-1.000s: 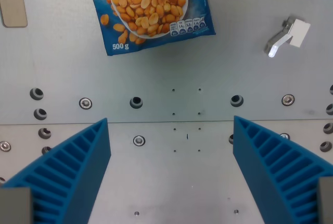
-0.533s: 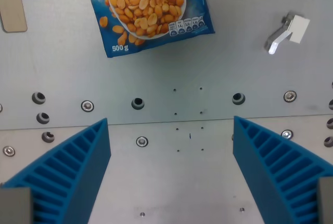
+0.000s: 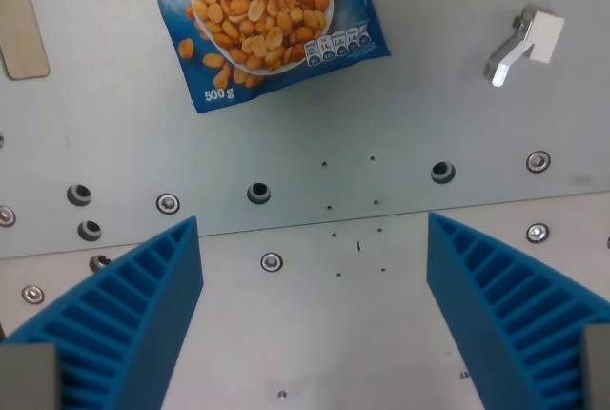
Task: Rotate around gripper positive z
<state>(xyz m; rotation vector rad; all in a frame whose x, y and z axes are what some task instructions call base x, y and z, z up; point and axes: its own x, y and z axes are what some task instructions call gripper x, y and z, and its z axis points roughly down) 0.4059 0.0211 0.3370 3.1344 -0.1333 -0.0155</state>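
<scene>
The gripper (image 3: 315, 319) is wide open and holds nothing. To turn well, spin slowly above the table (image 3: 400, 95), staying level.

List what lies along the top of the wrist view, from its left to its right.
Beige strip → blue peanut bag → small white and metal bracket, all on the metal plate.
</scene>
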